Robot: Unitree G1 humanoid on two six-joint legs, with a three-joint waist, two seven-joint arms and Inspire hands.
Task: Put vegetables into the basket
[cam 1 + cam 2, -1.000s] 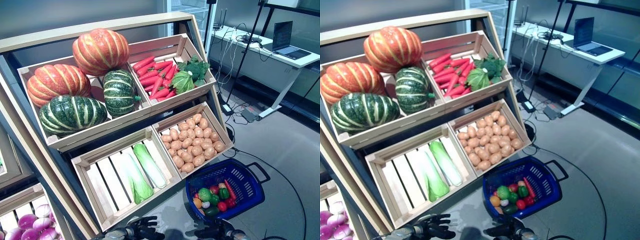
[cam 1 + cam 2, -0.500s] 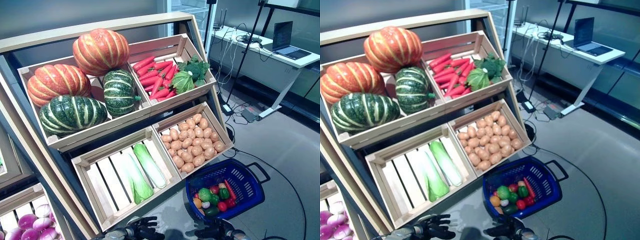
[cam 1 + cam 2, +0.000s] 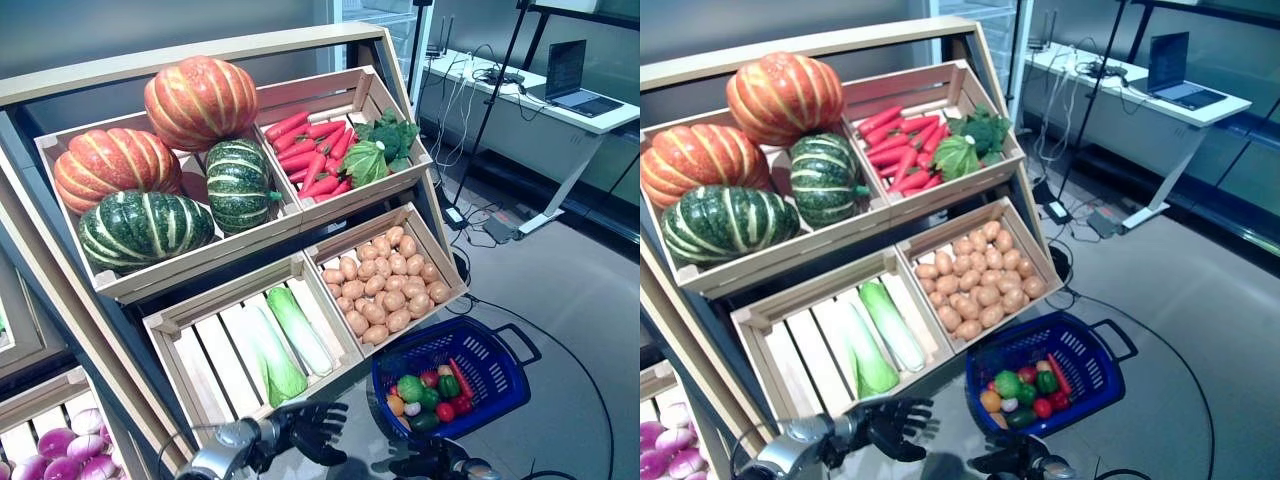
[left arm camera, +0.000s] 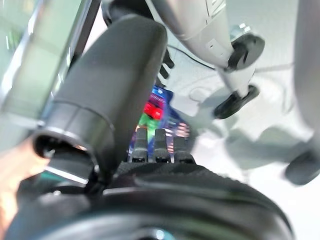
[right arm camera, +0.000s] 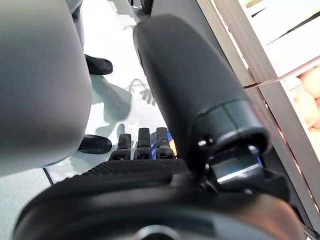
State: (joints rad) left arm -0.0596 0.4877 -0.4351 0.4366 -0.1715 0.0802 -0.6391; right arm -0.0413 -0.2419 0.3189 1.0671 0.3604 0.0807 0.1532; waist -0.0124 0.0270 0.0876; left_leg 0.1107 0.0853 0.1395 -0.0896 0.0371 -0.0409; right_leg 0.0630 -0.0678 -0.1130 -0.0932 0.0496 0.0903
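The blue plastic basket (image 3: 492, 394) stands on the floor to the right of the wooden stand, with several small red, green and orange vegetables (image 3: 430, 395) in it. My left hand (image 3: 312, 430) is raised in front of the stand's lower front edge, left of the basket, open and empty with fingers spread. It also shows in the right eye view (image 3: 895, 424). My right hand (image 3: 430, 462) is low at the bottom, just before the basket's near rim, fingers straight and empty. In its own wrist view the straight fingers (image 5: 140, 145) show.
The wooden stand (image 3: 250, 260) holds slanted crates of vegetables; the lower left crate (image 3: 190, 370) is right behind my left hand. A white desk with a laptop (image 3: 570, 100) stands at the back right, with cables on the grey floor.
My left hand has risen from the bottom edge and moved toward the stand's lower front, fingers spread. The right hand and the basket have not moved.
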